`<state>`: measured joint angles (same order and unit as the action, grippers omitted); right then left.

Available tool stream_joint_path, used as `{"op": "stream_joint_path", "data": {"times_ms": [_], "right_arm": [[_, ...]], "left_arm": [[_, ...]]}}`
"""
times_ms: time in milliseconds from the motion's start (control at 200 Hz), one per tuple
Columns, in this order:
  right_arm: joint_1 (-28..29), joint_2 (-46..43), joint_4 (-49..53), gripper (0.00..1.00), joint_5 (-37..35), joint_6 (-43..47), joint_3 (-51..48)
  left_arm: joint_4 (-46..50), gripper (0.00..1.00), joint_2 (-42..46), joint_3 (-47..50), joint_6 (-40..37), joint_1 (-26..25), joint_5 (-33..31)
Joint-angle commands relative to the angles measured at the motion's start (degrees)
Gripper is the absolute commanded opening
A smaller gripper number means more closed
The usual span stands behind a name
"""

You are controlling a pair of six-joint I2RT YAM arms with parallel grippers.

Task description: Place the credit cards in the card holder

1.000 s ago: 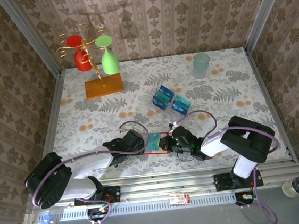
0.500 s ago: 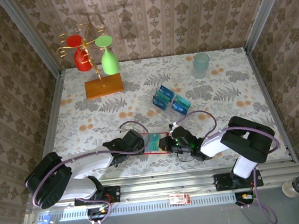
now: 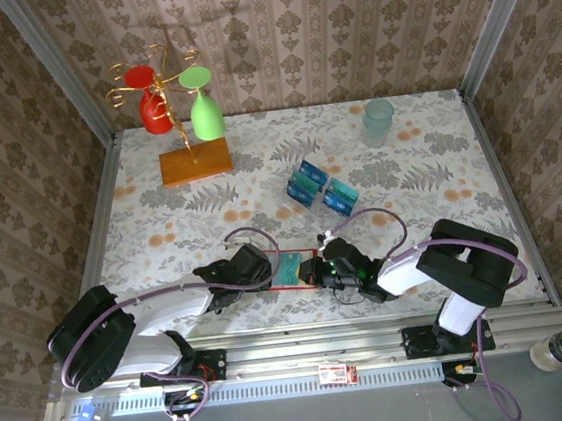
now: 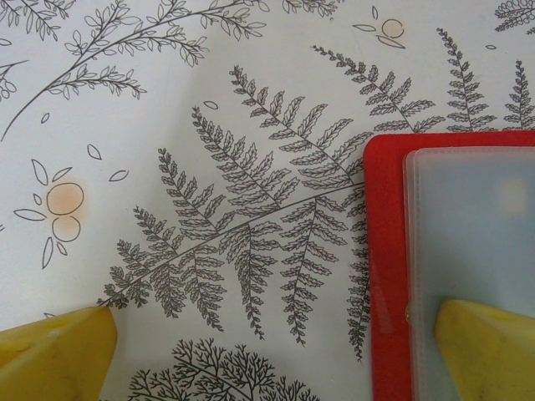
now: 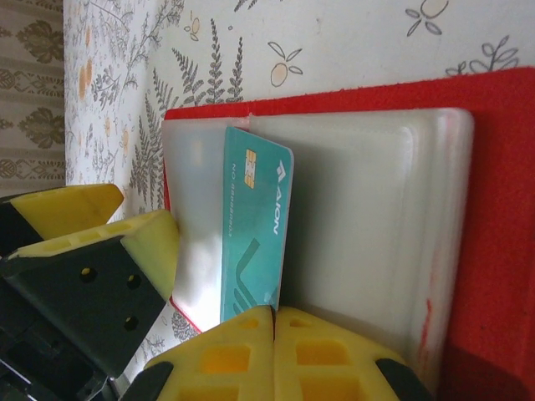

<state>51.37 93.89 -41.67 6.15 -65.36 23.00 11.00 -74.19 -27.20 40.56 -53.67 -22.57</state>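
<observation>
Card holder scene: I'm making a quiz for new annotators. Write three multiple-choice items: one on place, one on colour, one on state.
1. Where does the card holder lie? A. between the left gripper and the right gripper; B. far back left; C. far back right.
2. What colour is the credit card in its translucent pocket? A. blue; B. teal-green; C. red.
3. How do the right gripper's jaws stand? A. wide open; B. shut; C. half open.
Answers: 1 A, the top view shows both grippers flanking it; 2 B, the right wrist view shows the teal-green face; 3 B, its yellow jaws meet without a gap.
</observation>
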Motion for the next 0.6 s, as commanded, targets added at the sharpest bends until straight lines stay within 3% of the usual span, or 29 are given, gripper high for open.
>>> {"op": "stream_joint_path", "data": {"times_ms": [0,595], "right_arm": [[0.9,-0.51,6.33,0.0,1.8,-0.3,-1.73],[0.93,4.2,8.16,0.0,2.51,0.08,3.16]], "left_arm": [[2.73,1.0,-1.56,0.85,0.29,-0.61,0.59],[1.72,1.0,-2.53,0.91,1.12,-1.24,1.02]]}}
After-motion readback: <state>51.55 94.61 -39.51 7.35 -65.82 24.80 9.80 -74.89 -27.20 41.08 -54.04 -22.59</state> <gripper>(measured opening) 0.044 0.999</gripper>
